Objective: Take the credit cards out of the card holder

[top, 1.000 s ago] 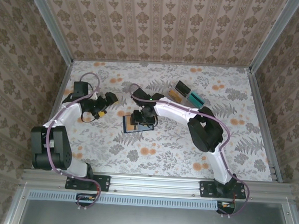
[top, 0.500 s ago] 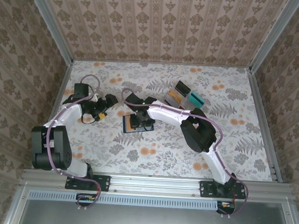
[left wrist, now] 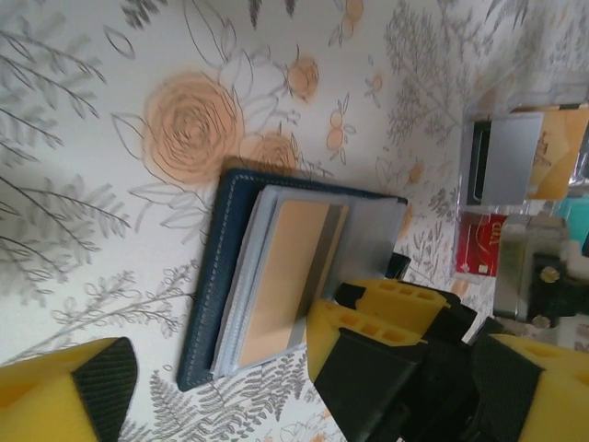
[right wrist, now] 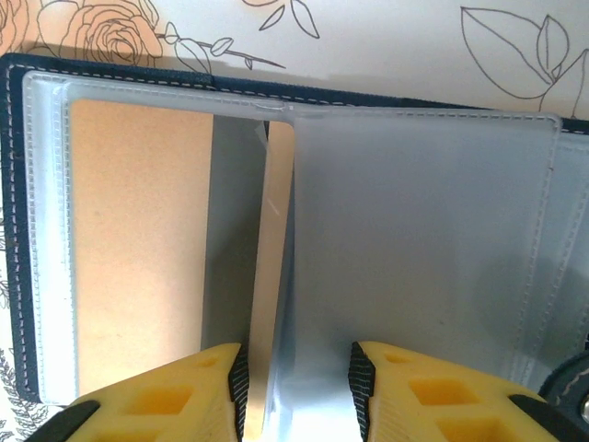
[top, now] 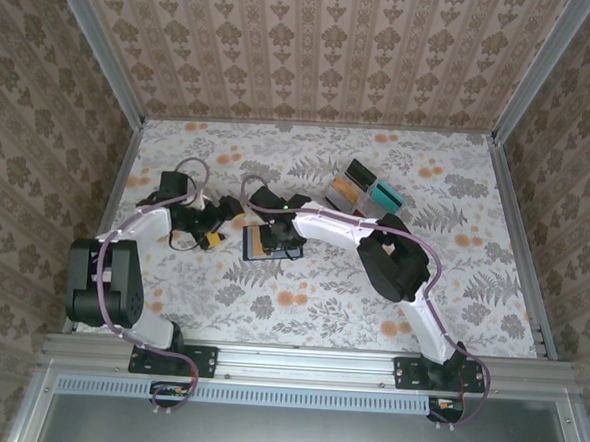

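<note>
- My right gripper [right wrist: 294,382] is down over the holder [left wrist: 207,276], which lies open and flat on the table [top: 321,293], about mid-table and between my two arms.
- The jaws are part-way apart, one yellow finger on the tan card's side and the other over the clear sleeve [right wrist: 423,239]. They are not clamped on anything that I can see.
- Between the pads is the raised edge of that sleeve, with a thin strip of tan beside it. Whether either pad touches it, I cannot tell.
- The tan card [right wrist: 138,239] is in the holder's left pocket, behind the stitched clear window.
- My left gripper [top: 223,225] is just left of the holder, pointing at it. Its fingers are spread wide and it grips nothing.
- From my left wrist, the navy cover is on the bottom, the grey-blue sleeves are stacked on it, and the tan card faces up. My right fingers sit over the holder's edge on the tray side.
- The tray [top: 362,190] is past the holder and apart from it. It is clear plastic with something tan-orange in one compartment.
- A red card [left wrist: 479,247] shows at the tray's edge — whether it is in the tray or beside it, I cannot tell.
</note>
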`<action>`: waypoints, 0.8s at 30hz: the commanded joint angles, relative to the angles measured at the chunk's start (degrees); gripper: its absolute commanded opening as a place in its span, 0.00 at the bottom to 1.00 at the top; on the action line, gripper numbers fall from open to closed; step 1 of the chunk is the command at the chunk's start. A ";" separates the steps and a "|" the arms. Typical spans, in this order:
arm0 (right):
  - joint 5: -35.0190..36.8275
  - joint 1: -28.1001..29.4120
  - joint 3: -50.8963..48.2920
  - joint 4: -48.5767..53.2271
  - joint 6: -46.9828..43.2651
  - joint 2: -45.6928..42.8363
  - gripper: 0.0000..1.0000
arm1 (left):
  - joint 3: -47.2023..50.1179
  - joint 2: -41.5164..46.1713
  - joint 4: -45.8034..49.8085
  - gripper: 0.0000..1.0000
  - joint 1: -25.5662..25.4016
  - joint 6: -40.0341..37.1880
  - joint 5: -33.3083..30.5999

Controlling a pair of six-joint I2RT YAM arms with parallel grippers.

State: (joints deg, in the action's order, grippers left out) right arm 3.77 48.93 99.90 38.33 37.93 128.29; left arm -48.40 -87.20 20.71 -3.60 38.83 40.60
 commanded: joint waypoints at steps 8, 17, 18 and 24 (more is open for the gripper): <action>0.95 -1.08 -7.35 -2.49 2.22 0.47 0.34 | -3.90 -5.27 -0.61 0.57 -3.86 -1.01 3.41; 0.32 -1.68 -7.48 -1.30 3.07 0.58 0.30 | -5.56 -10.16 -0.87 0.41 -6.57 -1.65 3.51; 0.26 -1.71 -7.39 -1.09 3.13 0.64 0.30 | -5.54 -10.42 -0.96 0.40 -6.75 -1.70 3.37; -0.31 -2.06 -7.50 -0.85 3.55 0.53 0.30 | -5.58 -12.02 -0.34 0.40 -7.13 -2.68 2.60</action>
State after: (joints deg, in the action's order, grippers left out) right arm 2.96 48.05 95.00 33.45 40.58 125.84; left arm -52.90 -98.26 19.92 -10.44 37.74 43.07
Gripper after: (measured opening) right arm 0.300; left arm 0.397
